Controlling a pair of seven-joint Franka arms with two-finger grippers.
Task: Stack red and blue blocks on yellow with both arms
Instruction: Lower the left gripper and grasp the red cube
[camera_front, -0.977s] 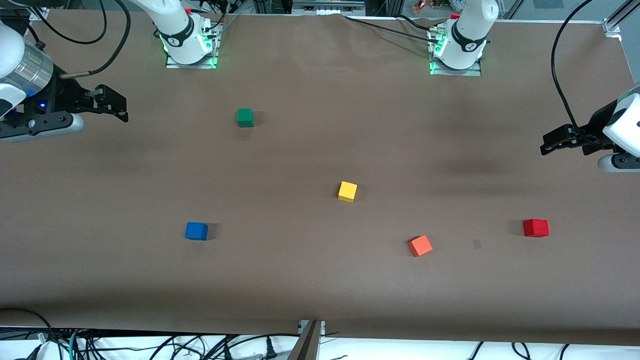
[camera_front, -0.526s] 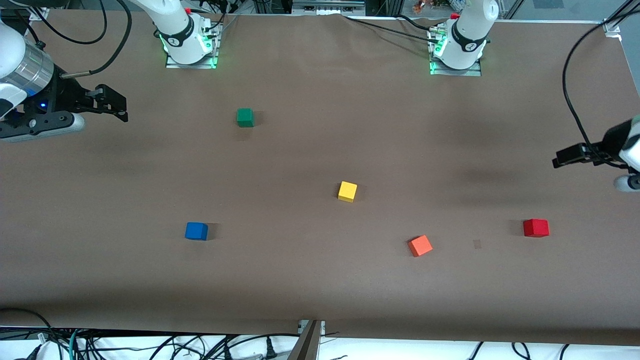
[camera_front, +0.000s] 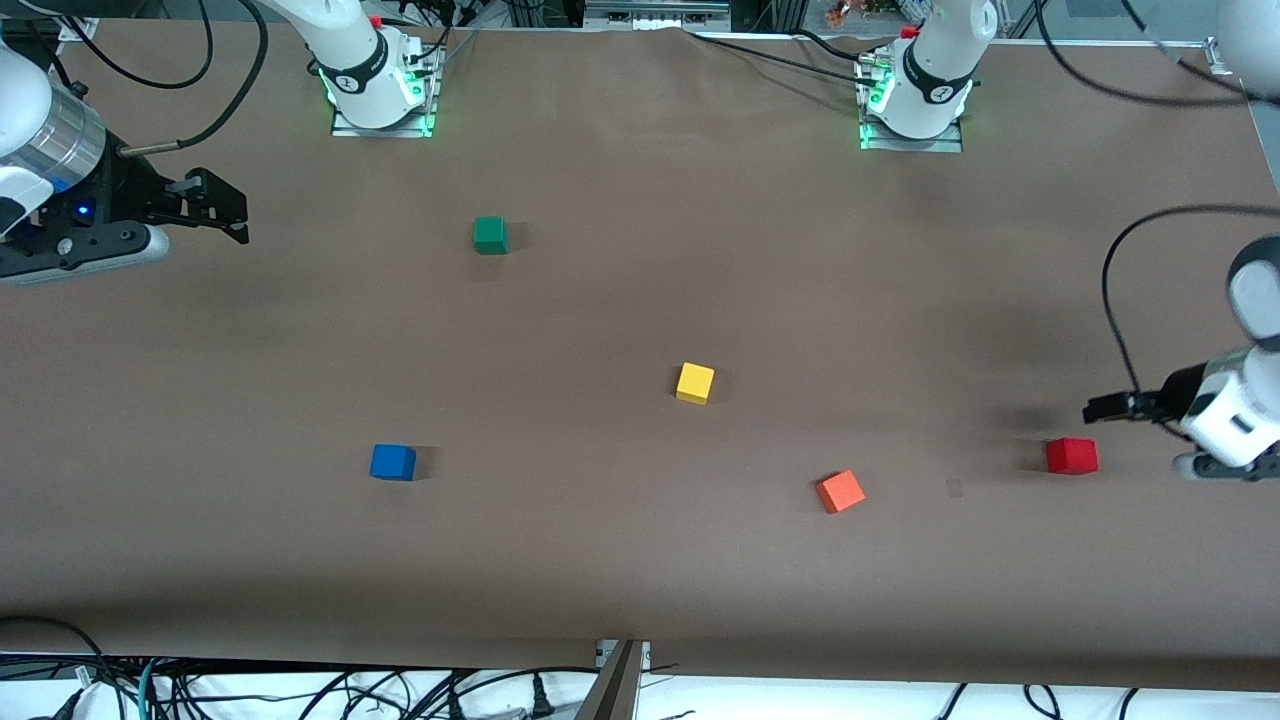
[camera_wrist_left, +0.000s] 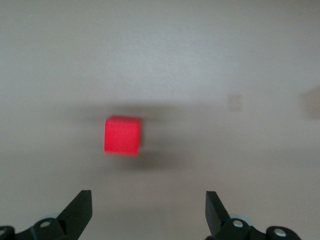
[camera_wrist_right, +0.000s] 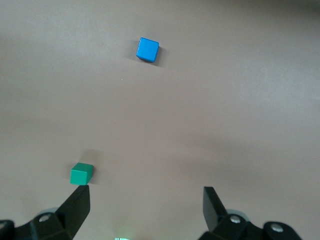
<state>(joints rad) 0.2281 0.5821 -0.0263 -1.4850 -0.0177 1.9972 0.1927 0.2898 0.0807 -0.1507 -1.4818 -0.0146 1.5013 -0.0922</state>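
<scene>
The red block (camera_front: 1072, 455) lies near the left arm's end of the table and shows in the left wrist view (camera_wrist_left: 121, 135). My left gripper (camera_front: 1105, 408) is open and empty, in the air well above and beside the red block; its fingertips (camera_wrist_left: 79, 207) stand wide apart. The blue block (camera_front: 392, 462) lies toward the right arm's end and shows in the right wrist view (camera_wrist_right: 147, 49). The yellow cube (camera_front: 695, 383) sits mid-table. My right gripper (camera_front: 222, 208) waits open and empty, high over the right arm's end.
A green cube (camera_front: 490, 235) lies nearer the arm bases and shows in the right wrist view (camera_wrist_right: 81, 174). An orange cube (camera_front: 840, 491) lies between the yellow cube and the red block, nearer the front camera. Cables run along the front edge.
My left gripper has swung down from over the table's edge to a place still well above the red block. The right arm has barely moved. No block has moved.
</scene>
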